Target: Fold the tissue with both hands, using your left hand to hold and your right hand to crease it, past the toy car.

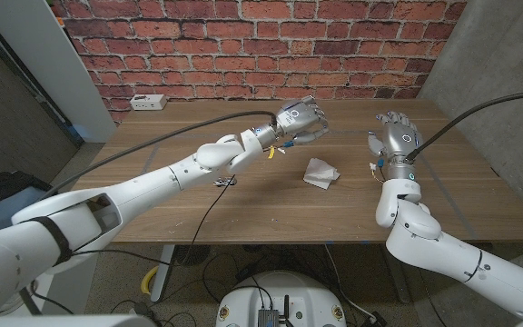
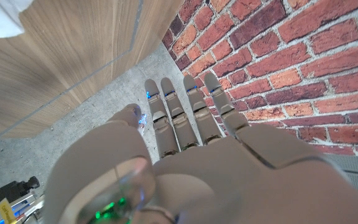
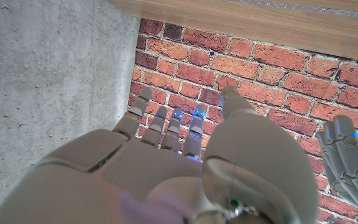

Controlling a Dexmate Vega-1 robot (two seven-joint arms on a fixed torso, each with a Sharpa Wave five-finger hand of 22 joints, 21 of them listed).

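Tissue (image 1: pixel 320 173), white, crumpled, at frame centre on wooden worktop (image 1: pixel 243 204). Left hand (image 1: pixel 300 118) released above-left, right hand (image 1: pixel 398 136) released at right. Best lowered to pin one edge first.

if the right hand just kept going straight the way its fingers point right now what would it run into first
Probably the brick wall. The right hand stands open above the table, fingers aimed past its far edge, with nothing seen ahead but bricks. The tissue lies off to its side, out of that line. Depth is uncertain.
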